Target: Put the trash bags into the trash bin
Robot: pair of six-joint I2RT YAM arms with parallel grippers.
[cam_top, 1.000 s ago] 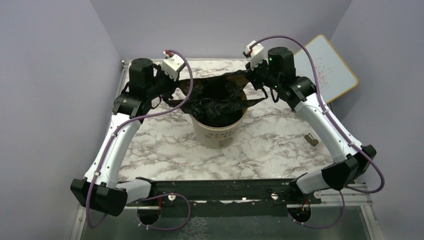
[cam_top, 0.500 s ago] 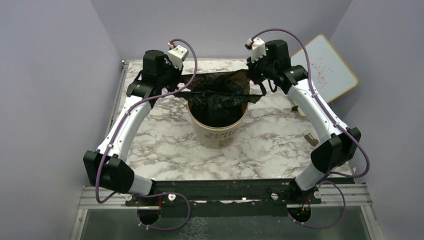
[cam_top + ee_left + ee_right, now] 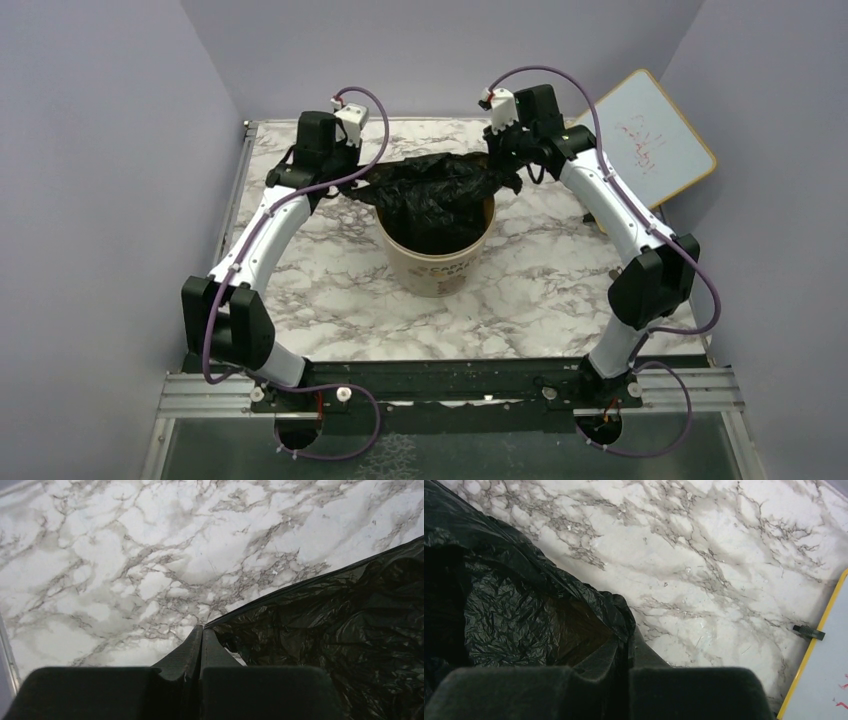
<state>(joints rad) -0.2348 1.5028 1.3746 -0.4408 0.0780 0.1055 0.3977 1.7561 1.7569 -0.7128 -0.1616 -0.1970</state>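
The black trash bag (image 3: pixel 437 190) hangs over the far rim of the beige trash bin (image 3: pixel 437 262) at the table's middle, with part of it down inside. My left gripper (image 3: pixel 357 185) is shut on the bag's left edge, just left of the rim. In the left wrist view the gripper (image 3: pixel 201 630) pinches the bag's taut edge (image 3: pixel 320 620). My right gripper (image 3: pixel 503 170) is shut on the bag's right edge at the bin's far right. In the right wrist view the gripper (image 3: pixel 628 640) holds crumpled plastic (image 3: pixel 524 610).
A white board with a yellow frame (image 3: pixel 655 135) leans at the back right, its edge also in the right wrist view (image 3: pixel 819 645). A small dark object (image 3: pixel 809 632) lies by it. A small tan object (image 3: pixel 616 273) lies on the marble table (image 3: pixel 330 290) at the right.
Both arms have moved down towards the bin. The bag, stretched wide between them before, now bunches up slack over the bin's far rim.
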